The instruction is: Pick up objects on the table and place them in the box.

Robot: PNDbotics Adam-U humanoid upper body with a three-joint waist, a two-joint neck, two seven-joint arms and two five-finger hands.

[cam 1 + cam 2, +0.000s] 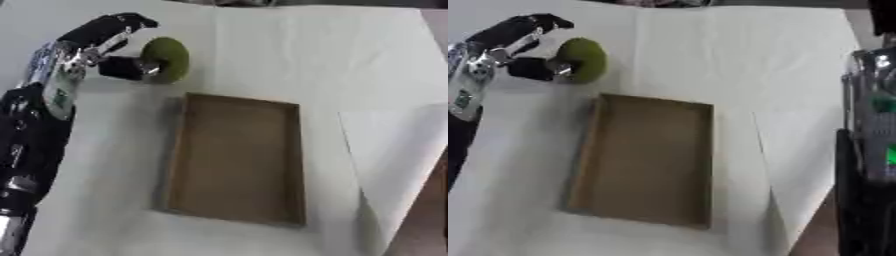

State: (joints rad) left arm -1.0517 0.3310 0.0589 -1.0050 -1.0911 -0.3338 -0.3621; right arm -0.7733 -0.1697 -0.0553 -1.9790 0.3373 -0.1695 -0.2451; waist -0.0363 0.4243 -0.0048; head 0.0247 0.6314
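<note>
in the left eye view, nearest to me is my left forearm, black with silver joints, running up the left edge. just past it the brown box [236,160] lies open on the white desk [350,65], long side running away from me, nothing inside it. beyond the box's far left corner my left hand [114,42] is at a round green object [166,59]: my thumb touches its near side and my fingers are spread clear of it, so i am not pinching it. it rests on the desk.

in the right eye view, the green object sits left of the box's far end, apart from it. my right arm stands along the right edge; its hand is partly in sight.
</note>
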